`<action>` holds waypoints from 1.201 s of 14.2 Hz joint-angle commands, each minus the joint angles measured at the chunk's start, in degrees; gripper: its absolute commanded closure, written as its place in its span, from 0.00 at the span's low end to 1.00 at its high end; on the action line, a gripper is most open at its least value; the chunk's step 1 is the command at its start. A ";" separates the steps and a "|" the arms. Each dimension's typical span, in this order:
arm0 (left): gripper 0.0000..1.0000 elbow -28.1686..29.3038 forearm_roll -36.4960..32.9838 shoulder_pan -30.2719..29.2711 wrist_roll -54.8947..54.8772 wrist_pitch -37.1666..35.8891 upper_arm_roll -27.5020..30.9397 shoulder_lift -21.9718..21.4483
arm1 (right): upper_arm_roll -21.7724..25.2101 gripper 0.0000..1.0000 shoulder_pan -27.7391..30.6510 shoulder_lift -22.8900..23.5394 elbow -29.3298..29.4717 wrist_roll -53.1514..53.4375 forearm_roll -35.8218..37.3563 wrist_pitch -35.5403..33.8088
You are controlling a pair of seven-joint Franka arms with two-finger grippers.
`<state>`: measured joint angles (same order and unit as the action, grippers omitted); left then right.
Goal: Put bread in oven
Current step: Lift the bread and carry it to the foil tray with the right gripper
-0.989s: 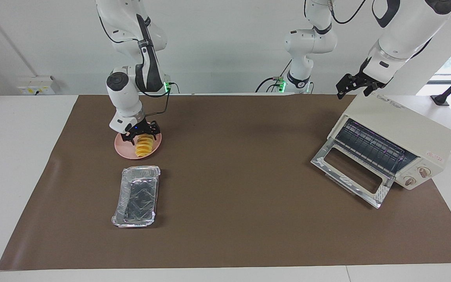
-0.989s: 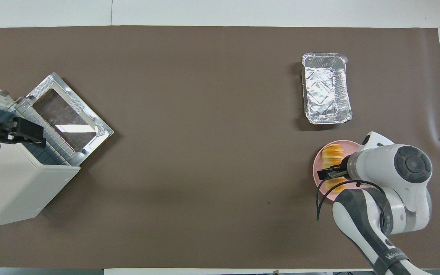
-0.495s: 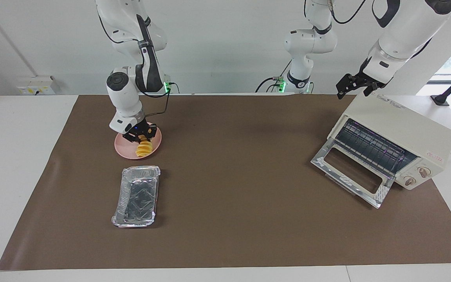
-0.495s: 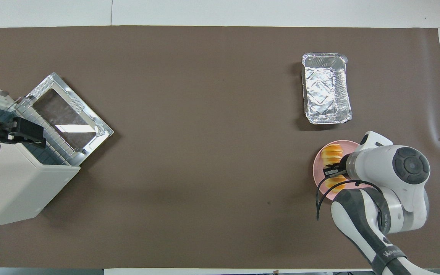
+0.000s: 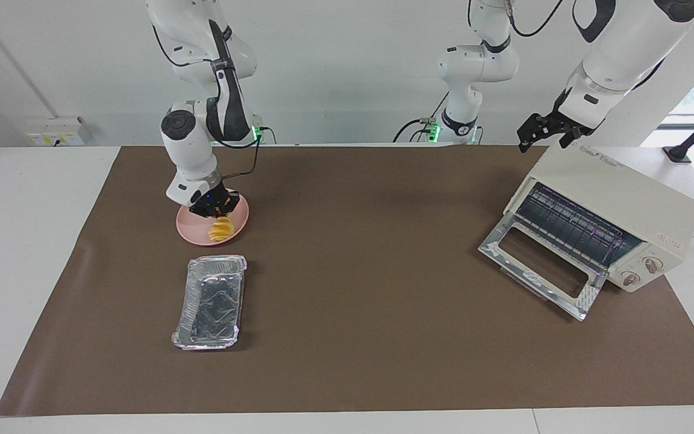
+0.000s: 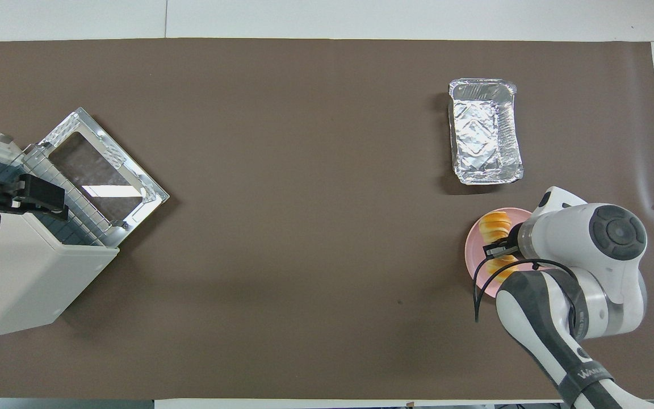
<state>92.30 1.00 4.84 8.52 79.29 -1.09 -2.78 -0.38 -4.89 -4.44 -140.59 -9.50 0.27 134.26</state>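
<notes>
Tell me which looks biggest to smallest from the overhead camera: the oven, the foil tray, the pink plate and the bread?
1. oven
2. foil tray
3. pink plate, partly hidden under the right arm, so its place after the tray is unsure
4. bread, partly covered too

bread [image 6: 495,226] middle hidden under right pincer [image 6: 496,250], oven [image 6: 15,278] cut by frame edge

You are looking at a robotics lab, not a kitchen. Three white jointed robot arms [image 5: 193,129] stand at a long white desk [image 5: 34,199] covered by a plain brown paper mat [image 5: 359,253], with black cables and green indicator lights at their bases. Bare white walls and a wall socket strip [image 5: 55,135] surround a staged cream-white toaster oven [image 5: 615,208] and crinkled silver foil tray [image 5: 210,302].
</notes>
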 commanded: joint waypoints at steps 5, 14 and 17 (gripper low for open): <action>0.00 0.51 0.41 -0.54 -0.52 -0.54 -0.14 -0.91 | 0.20 1.00 1.90 5.30 22.69 -1.05 -2.01 -16.99; 0.00 0.51 0.41 -0.54 -0.52 -0.54 -0.14 -0.91 | 0.38 1.00 2.25 29.09 57.22 -1.14 -4.74 -27.45; 0.00 0.51 0.41 -0.54 -0.52 -0.54 -0.14 -0.91 | 0.47 1.00 2.16 37.48 67.11 -1.05 -4.57 -29.77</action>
<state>92.30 1.00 4.84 8.52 79.29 -1.09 -2.78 0.27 -3.32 26.16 -82.45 -9.50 -3.28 107.37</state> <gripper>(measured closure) 0.000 0.863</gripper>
